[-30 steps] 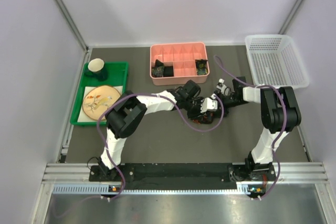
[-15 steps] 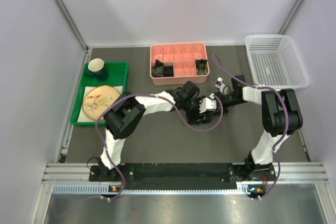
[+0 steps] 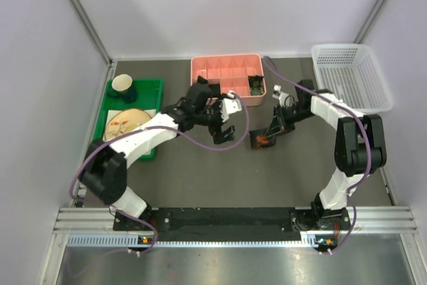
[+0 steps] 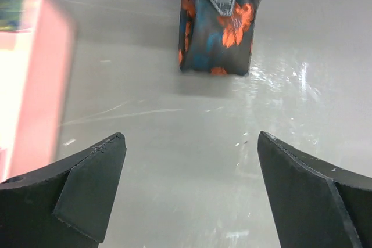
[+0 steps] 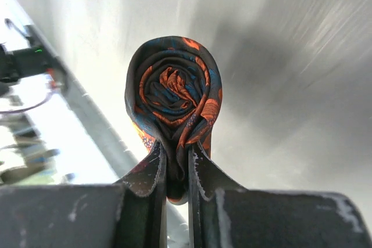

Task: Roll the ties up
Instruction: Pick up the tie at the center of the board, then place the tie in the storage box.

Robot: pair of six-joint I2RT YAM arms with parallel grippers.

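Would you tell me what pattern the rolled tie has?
The rolled tie is dark with orange and teal blotches; left wrist view.

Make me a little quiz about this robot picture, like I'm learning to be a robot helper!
1. True or false: the left tool is holding something.
2. What is the right tool pinching? A) a spoon B) the rolled tie C) a ball
3. Fill in the gap: the box with compartments at the back of the table is ____ in colour.

Key: 1 false, its fingers are wide apart with nothing between them. 2 B. 3 pink.
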